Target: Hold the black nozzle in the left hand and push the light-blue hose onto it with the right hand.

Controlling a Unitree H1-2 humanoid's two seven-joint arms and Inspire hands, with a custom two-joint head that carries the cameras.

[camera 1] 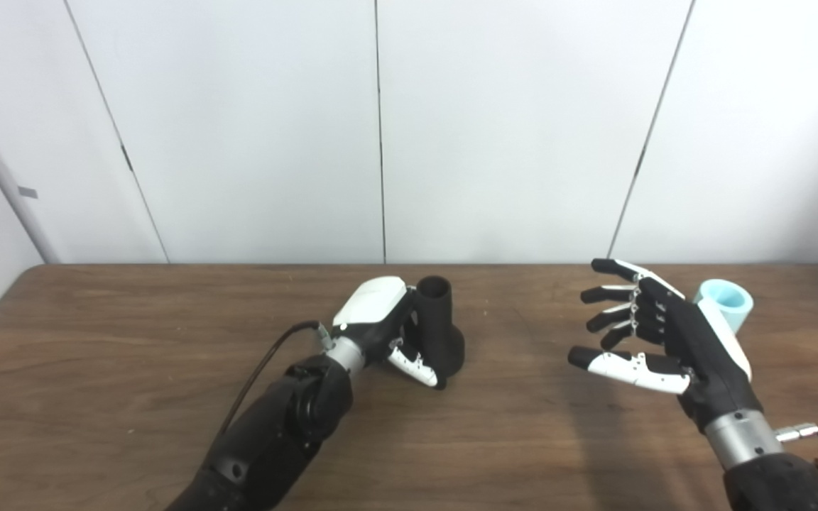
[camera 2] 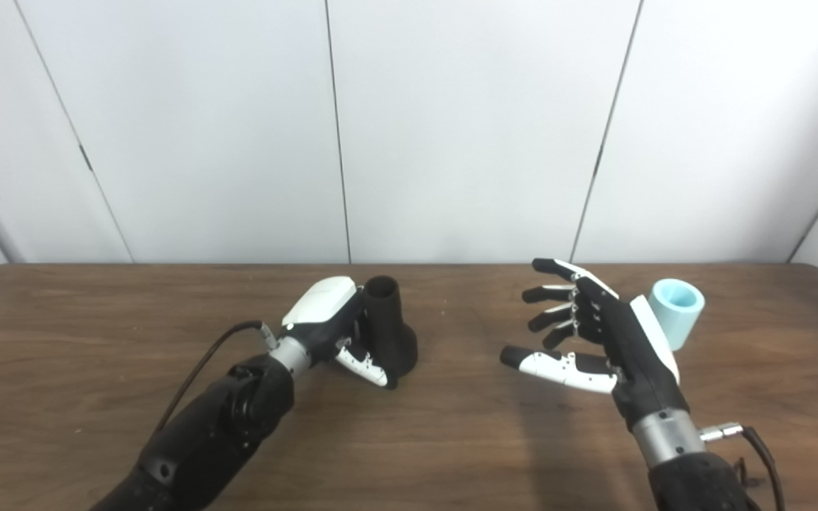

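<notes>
The black nozzle (camera 1: 441, 326) stands upright on the wooden table (camera 1: 132, 341), narrow open end up and wide base down. My left hand (camera 1: 388, 326) is wrapped around its left side, thumb across the base, fingers behind it. The light-blue hose (camera 1: 725, 301), a short tube, stands upright on the table at the right, open end facing up. My right hand (camera 1: 654, 333) hovers open just left of the hose, palm facing left, fingers spread, and hides part of the tube. Nothing is in the right hand.
White wall panels (camera 1: 380, 128) rise behind the table's far edge. Bare wood lies between the two hands and along the front. Cables trail from both wrists.
</notes>
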